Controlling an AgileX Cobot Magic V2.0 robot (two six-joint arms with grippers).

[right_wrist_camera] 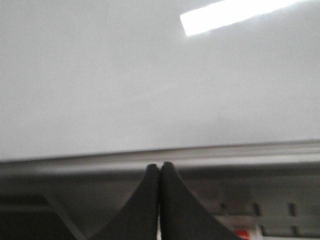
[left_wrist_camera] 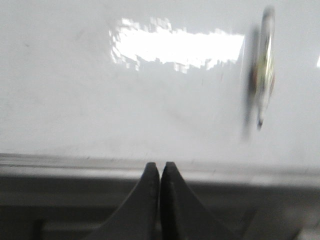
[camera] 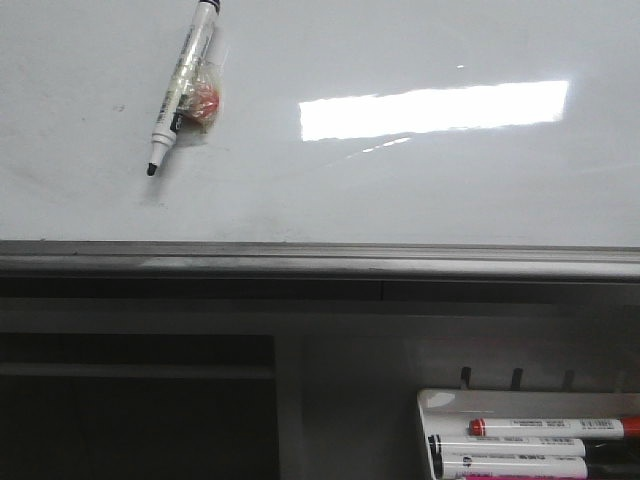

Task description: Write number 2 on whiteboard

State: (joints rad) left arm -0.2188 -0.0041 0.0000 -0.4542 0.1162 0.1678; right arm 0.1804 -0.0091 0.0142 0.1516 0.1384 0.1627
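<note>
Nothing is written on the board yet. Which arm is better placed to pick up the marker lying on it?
Probably the left. The marker lies on the whiteboard's left half and shows in the left wrist view beyond the shut left end effector; the right end effector faces bare board.

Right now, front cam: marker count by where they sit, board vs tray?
On the whiteboard: 1, an uncapped black-tipped marker
In the tray: 3 clearly visible, one red-capped, two black-capped
Total: 4
A pink sliver at the tray's bottom edge may be another; cannot tell.
</note>
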